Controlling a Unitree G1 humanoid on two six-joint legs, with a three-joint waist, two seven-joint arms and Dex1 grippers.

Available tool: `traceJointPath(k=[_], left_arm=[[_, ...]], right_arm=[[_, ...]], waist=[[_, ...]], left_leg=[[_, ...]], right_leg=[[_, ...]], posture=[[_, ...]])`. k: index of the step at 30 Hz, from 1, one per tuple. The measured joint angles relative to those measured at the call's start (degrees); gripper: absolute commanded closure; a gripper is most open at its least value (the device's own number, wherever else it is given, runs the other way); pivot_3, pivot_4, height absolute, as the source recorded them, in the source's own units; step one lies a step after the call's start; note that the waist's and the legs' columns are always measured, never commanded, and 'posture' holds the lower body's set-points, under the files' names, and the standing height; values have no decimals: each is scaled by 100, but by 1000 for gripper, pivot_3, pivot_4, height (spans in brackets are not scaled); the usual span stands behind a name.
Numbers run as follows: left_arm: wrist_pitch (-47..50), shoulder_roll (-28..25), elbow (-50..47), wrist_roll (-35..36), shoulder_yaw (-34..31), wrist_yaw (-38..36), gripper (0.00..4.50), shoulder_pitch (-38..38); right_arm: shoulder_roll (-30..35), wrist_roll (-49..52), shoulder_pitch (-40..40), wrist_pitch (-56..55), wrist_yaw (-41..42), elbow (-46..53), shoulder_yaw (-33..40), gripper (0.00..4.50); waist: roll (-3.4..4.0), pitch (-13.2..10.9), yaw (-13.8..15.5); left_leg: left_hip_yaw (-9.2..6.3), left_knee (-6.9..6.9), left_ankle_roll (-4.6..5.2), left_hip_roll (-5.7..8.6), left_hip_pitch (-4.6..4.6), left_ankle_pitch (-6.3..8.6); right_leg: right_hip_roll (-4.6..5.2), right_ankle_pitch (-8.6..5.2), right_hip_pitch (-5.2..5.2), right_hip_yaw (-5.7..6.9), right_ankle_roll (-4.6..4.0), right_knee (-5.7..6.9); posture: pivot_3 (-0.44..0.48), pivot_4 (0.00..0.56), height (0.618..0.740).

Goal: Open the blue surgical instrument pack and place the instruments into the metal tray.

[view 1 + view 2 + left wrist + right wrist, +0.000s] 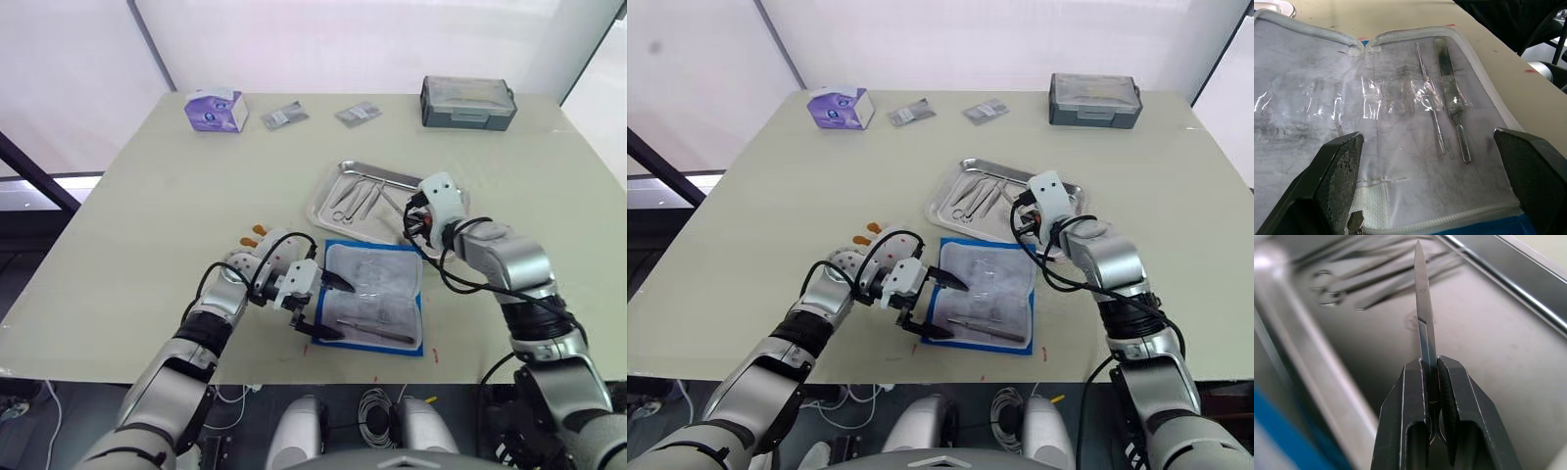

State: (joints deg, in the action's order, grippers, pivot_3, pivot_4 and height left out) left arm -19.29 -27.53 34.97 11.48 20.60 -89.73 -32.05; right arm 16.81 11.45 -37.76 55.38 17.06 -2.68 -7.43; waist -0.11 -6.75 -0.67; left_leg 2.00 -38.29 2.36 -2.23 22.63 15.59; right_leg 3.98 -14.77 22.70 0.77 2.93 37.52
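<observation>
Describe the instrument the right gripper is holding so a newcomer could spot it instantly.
Start at the shallow shiny steel tray in the middle of the table, beyond the open blue pouch. Over its near right corner the right gripper pinches a slim pointed silver blade between its fingers. Unlike the other silver tools, it is lifted off the tray floor.

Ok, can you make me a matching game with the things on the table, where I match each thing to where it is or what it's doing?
Things:
1. right gripper
2. left gripper
3. blue surgical instrument pack
4. grey lidded box

Places or states:
A. lying open and flat, two slim tools in its pockets
B. at the far edge of the table
C. shut on a pointed instrument over the metal tray
D. open, at the pack's edge

Pairs: 1-C, 2-D, 3-A, 4-B
</observation>
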Motion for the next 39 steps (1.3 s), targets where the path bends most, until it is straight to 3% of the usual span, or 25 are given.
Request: traceJointPath(k=[13, 16, 17, 18, 23, 31, 34, 39], left_arm=[[21, -10, -25, 0, 0, 3, 0, 6], [31, -21, -46, 0, -1, 5, 0, 15], [36, -25, -51, 0, -1, 5, 0, 17], [36, -25, -51, 0, -1, 5, 0, 17], [43, -25, -62, 0, -1, 6, 0, 18], [58, -33, -89, 0, -2, 8, 0, 30], [77, -15, -137, 2, 4, 12, 0, 36], [101, -75, -107, -21, 8, 4, 0, 9]], right_arm=[[-609, -323, -546, -115, -673, -1230, 374, 4441], [-630, -317, -549, -126, -622, -1307, 454, 3240], [-655, -314, -549, -126, -608, -1306, 454, 2581], [-655, -313, -549, -126, -608, -1306, 454, 2394], [-586, -365, -536, -129, -491, -1120, 391, 135], [44, -362, -148, -209, 40, 289, 260, 135], [953, 36, 977, -1289, 1378, 1594, 146, 135], [1539, 472, 2168, -1909, 2503, 2404, 50, 135]], waist=[[9, -2, -10], [9, -3, -13], [10, -3, -16], [10, -3, -16], [14, -6, -15], [16, -7, -13], [15, -8, 27], [13, -11, -18]], left_leg=[[0, 3, 0, 0, 0, 0], [-1, 4, 0, 0, 0, 0], [-1, 4, 0, 0, 0, 0], [-1, 5, 0, 0, 0, 0], [-1, 5, 0, 0, 1, 0], [-3, 6, 0, 0, 5, 0], [-22, 12, 1, 2, 18, 1], [-17, 8, 7, 3, 5, 4]], right_leg=[[1, 0, 1, 0, 0, 2], [1, 0, 1, -1, 0, 2], [0, 0, 2, -1, 0, 2], [1, 0, 2, 0, 0, 2], [1, -1, 2, 0, 0, 2], [0, -1, 5, 0, 0, -2], [-5, -8, 0, 1, 9, -26], [-11, -9, -2, -13, 7, -10]], posture=[[0, 150, 727], [0, 150, 727], [0, 150, 727], [0, 150, 727], [0, 150, 727], [0, 150, 727], [0, 150, 727], [0, 150, 727]])
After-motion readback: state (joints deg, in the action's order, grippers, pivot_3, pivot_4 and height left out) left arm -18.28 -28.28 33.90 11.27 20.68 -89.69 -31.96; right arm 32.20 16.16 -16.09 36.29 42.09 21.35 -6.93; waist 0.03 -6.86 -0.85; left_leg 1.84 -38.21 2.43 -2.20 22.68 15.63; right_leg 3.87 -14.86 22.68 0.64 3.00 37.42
